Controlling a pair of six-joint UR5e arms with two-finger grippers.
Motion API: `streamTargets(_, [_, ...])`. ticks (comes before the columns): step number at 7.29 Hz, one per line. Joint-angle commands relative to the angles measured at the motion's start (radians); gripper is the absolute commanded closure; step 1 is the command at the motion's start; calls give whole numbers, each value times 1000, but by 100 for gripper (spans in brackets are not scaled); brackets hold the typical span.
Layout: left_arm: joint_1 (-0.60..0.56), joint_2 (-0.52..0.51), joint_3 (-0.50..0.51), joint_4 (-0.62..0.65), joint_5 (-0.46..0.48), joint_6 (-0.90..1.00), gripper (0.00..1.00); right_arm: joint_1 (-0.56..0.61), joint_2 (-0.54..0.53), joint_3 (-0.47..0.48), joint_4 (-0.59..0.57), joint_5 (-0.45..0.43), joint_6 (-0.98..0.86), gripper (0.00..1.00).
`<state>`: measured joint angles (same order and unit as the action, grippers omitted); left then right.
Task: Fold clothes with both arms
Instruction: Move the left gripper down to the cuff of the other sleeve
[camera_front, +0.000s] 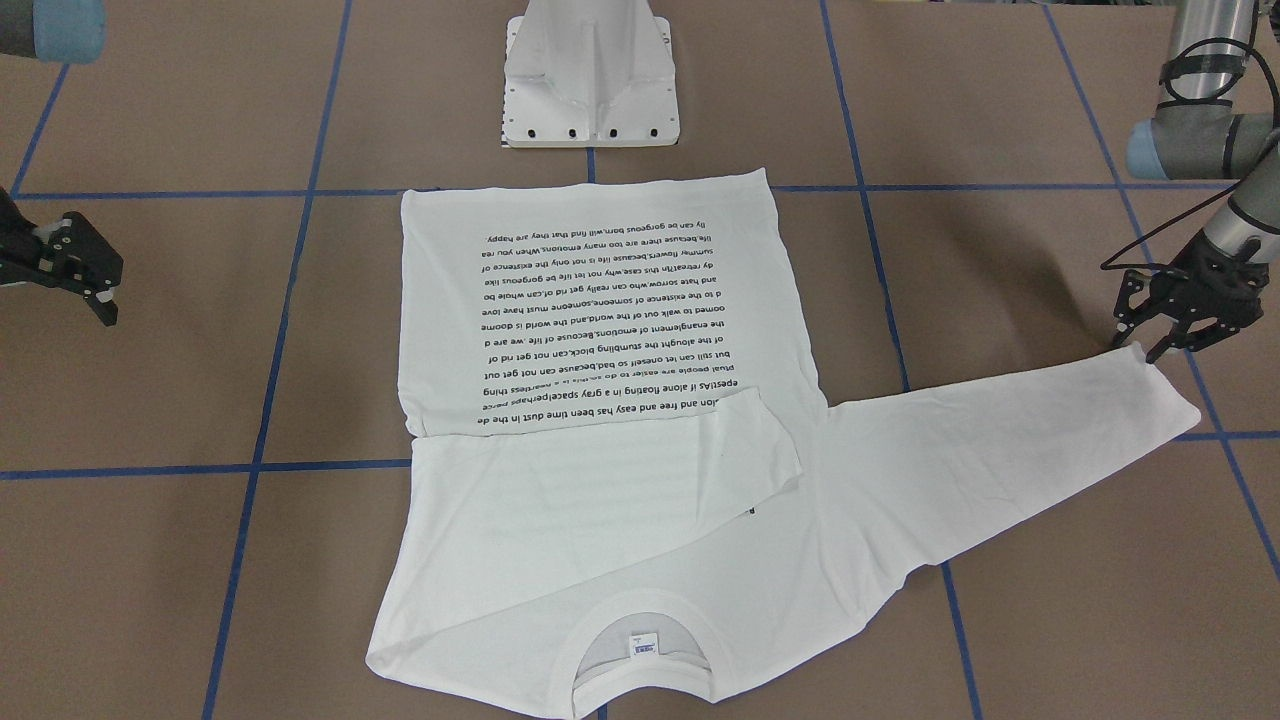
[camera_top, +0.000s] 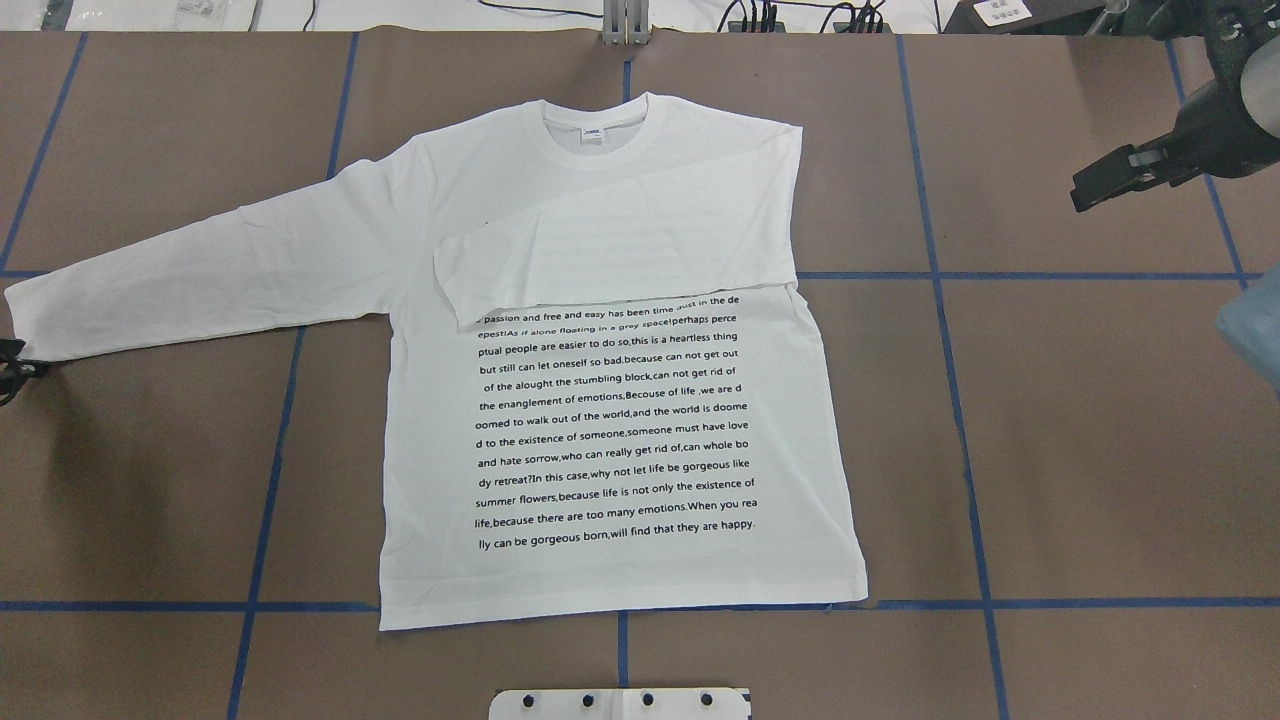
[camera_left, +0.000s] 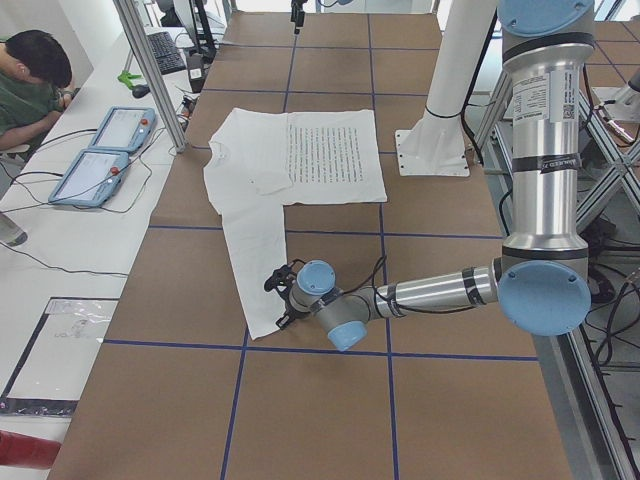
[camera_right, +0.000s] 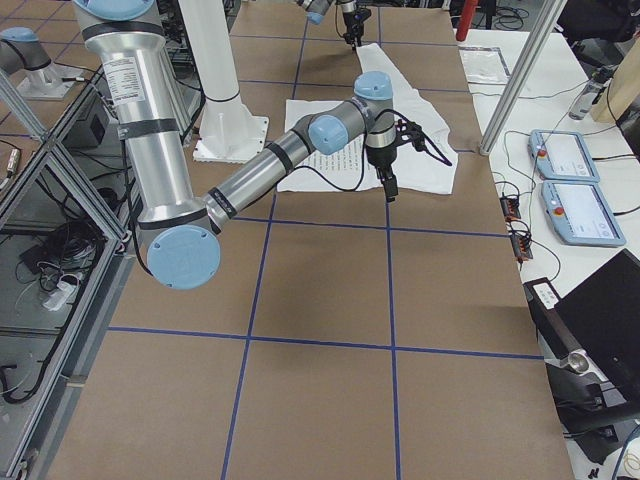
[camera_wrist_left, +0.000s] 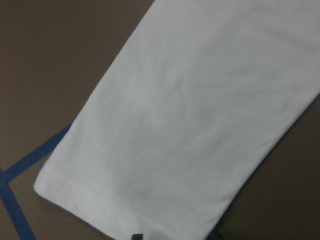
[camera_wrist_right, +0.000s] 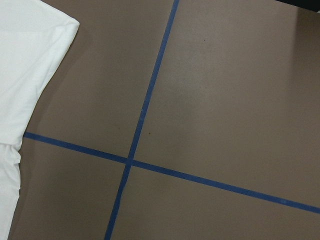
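Closest in, the left end effector sits low at the cuff of the one sleeve that lies stretched out. Its jaws are parted. In the wrist view two dark fingertips show apart at the bottom edge, with the cuff hem lying between and just ahead of them. Nothing is clamped; whether a tip already touches the cloth cannot be told.

From there the sleeve's long axis runs toward the robot's right and slants away from its base, up to the shoulder beside the collar. So the move that seems due is a pinch on the cuff, then a carry along that axis, across the chest.

Farther on, the T-shirt lies flat on the tabletop, printed side up, collar at the far end from the robot. Its other sleeve is already folded across the chest, covering the top lines of text — judged from that, the task is at its second sleeve fold.

Farthest off, the right end effector hangs over bare tabletop, well apart from the shirt's edge and holding nothing; how wide it stands I cannot tell. The left arm is plainly the nearer one.
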<state>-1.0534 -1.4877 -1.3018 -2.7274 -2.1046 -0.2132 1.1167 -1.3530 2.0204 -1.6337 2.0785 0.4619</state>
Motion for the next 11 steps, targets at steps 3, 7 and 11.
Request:
streamTargets(3, [1,3,-1,-14,0,0,100,0,-2,1,0,0,3,0])
streamTargets(7, [-3,1,-72,-75,-56,-11,100,0,0,4,0,0,3,0])
streamTargets(11, [-59,-170,-178,-54,-132,-396,100,0,0,4,0,2,4,0])
